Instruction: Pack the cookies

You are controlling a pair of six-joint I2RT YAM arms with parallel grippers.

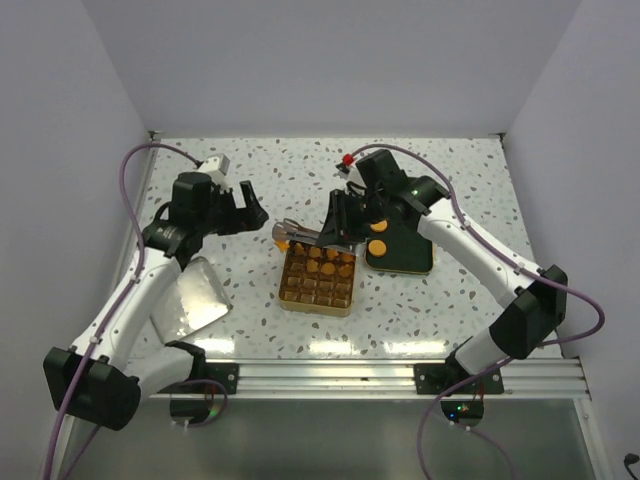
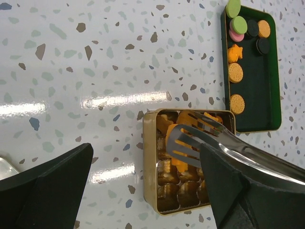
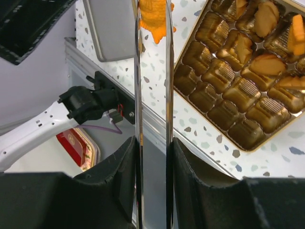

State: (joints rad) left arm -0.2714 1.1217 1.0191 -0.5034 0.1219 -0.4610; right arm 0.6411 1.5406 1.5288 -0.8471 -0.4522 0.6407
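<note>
Clamped tongs in the right gripper, nipped an orange cookie between the blades by the gold tray's far-left corner. Hung the left gripper wide apart, empty, further left. Filled only far rows; left near pockets bare and several cookies on the green tray at right.

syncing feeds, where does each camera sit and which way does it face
top external: above and behind the robot, looking down on the table; left gripper and right gripper show.
left wrist: faces down at the gold tray; its open fingers frame the view.
right wrist: looks along the tongs it grips, a cookie at their tip.
shared: all show the gold tray.
</note>
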